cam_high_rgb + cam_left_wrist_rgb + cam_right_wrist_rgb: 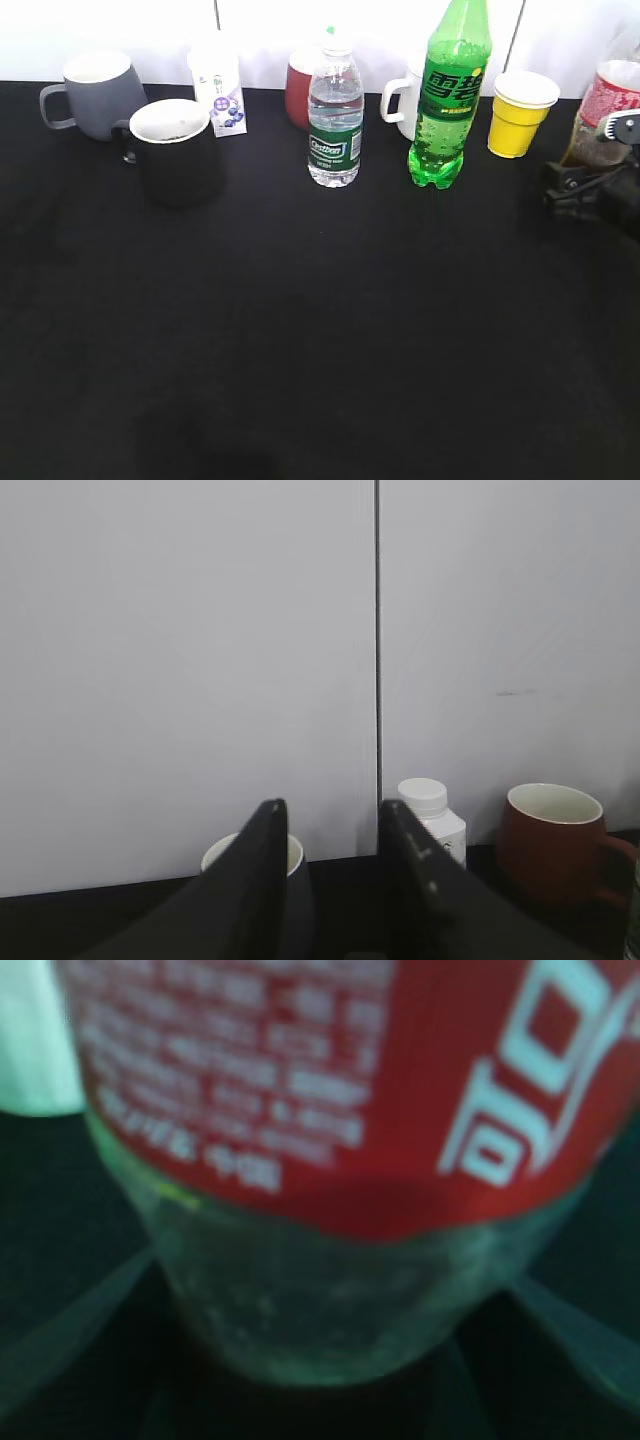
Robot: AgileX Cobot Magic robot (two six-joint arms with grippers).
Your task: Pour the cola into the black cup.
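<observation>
Mugs and bottles line the back of the black tabletop (300, 350). At far left stands a grey mug (95, 92), and just in front of it, to its right, the black cup (175, 150) — upright, white inside, handle toward the left. Behind that sits a small white bottle (220, 92), then a dark red cup (300, 90) partly hidden by a clear water bottle (335, 120), then a white mug (403, 100) behind the tall green soda bottle (450, 95), and a yellow cup (520, 112). At the far right edge stands the cola (603, 120), with the right gripper (590, 190) low at its base — the right wrist view shows the bottle filling the space between spread jaws, though contact is unclear. The left gripper (330, 825) appears only in its wrist view, jaws slightly parted, holding nothing, pointed at the back wall.
</observation>
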